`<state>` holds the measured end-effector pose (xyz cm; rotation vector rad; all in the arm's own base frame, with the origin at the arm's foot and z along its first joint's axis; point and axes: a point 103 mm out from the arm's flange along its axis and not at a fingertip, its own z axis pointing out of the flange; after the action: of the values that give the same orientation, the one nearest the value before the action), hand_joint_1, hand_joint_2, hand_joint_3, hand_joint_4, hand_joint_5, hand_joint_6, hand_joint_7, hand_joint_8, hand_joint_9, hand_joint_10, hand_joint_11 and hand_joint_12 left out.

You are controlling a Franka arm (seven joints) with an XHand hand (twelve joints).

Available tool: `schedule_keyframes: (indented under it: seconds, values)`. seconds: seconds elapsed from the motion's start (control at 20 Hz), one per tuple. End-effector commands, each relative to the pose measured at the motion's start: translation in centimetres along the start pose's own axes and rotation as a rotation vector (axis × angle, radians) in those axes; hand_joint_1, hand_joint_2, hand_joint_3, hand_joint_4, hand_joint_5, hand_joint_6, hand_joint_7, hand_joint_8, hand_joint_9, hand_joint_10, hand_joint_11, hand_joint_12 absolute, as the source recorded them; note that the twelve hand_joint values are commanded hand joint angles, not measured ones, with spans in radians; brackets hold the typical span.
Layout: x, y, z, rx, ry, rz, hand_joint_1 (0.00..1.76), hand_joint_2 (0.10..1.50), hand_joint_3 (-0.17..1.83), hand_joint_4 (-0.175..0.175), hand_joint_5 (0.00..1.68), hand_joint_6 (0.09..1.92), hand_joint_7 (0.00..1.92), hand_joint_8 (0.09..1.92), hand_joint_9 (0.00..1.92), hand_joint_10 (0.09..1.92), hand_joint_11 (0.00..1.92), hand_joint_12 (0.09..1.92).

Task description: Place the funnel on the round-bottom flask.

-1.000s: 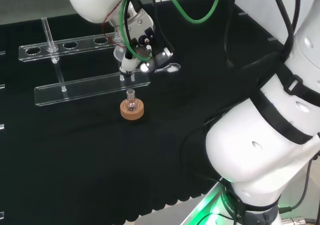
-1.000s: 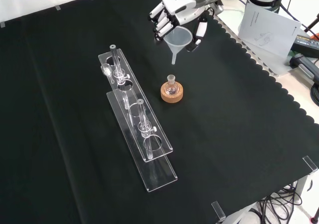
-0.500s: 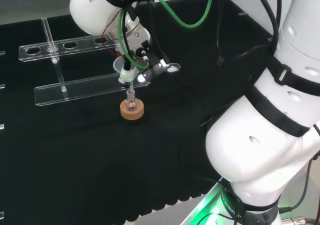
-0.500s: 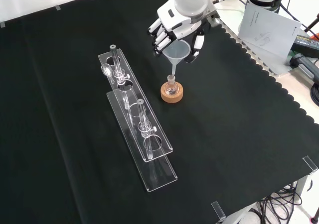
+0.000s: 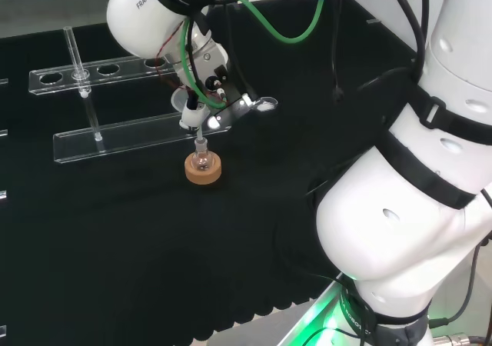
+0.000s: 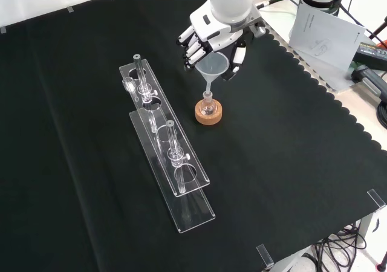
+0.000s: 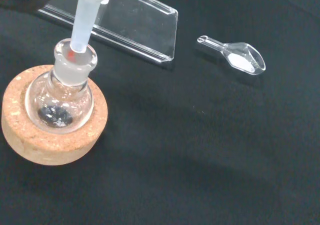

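Observation:
A small clear round-bottom flask [image 6: 208, 107] [image 7: 64, 100] [image 5: 201, 160] sits upright in a cork ring stand [image 6: 208, 114] [image 7: 47, 140] [image 5: 202, 171] on the black cloth. The hand [image 6: 213, 39] [image 5: 206, 104] hangs just above it, fingers and thumb curled round the cone of a clear plastic funnel [image 6: 213, 66] [image 5: 188, 104]. The funnel's stem [image 7: 84, 20] points down, and its tip sits at the mouth of the flask's neck in the wrist view.
A clear acrylic tube rack [image 6: 166, 145] [image 5: 115, 104] with glass tubes stands left of the flask in the front view. A small clear scoop [image 7: 235, 54] [image 5: 261, 104] with white powder lies on the cloth close to the flask. Papers [image 6: 326, 33] lie beyond the cloth's scalloped edge.
The hand has come down and toward the flask with the funnel. The stem's tip, earlier above and beside the neck, now meets the flask's mouth.

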<state>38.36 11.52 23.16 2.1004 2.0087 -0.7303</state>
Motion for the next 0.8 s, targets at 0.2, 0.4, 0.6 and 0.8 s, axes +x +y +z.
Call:
schedule_keyframes:
  seconds: [0.2,0.4,0.6,0.8]
  values:
    - [0.0,0.3,0.4,0.015,-0.003,-0.002,0.73,0.76,0.5,-0.025,0.69,0.71,0.71,0.81,0.97,0.71,0.5,1.29]
    - [0.2,0.5,0.8,0.022,-0.006,-0.001,0.73,0.76,0.5,-0.025,0.69,0.71,0.71,0.81,0.97,0.72,0.5,1.29]
    - [0.6,0.6,1.1,0.027,-0.001,-0.002,0.73,0.76,0.5,-0.025,0.69,0.72,0.71,0.82,0.97,0.72,0.5,1.29]
    - [0.8,0.8,1.4,0.032,-0.003,-0.003,0.73,0.76,0.5,-0.026,0.69,0.72,0.7,0.82,0.97,0.72,0.5,1.29]
